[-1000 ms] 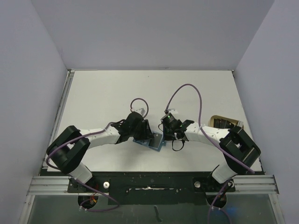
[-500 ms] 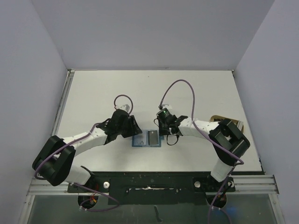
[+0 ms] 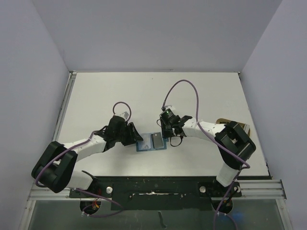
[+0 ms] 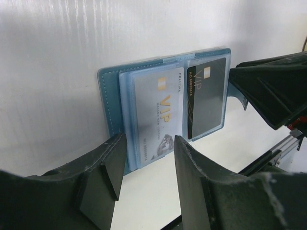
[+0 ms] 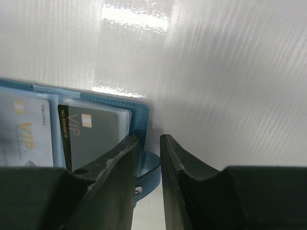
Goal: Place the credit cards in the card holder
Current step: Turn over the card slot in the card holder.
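The teal-blue card holder (image 3: 150,143) lies open and flat on the white table near the front. In the left wrist view the card holder (image 4: 108,96) holds a silver VIP card (image 4: 158,112) in its left clear sleeve and a black VIP card (image 4: 207,98) in its right one. My left gripper (image 4: 148,148) is open and empty at the holder's left edge (image 3: 136,137). My right gripper (image 5: 148,143) has its jaws narrowly parted at the holder's right edge (image 5: 139,112), over the snap tab (image 5: 149,175), gripping nothing that I can see.
A tan and black object (image 3: 230,125) lies at the table's right side, partly hidden behind my right arm. Grey walls close in the table on the left, back and right.
The card holder was tilted between both grippers a second ago; it now lies flat and open. My left gripper has drawn back to the left. My right gripper has shifted slightly left.
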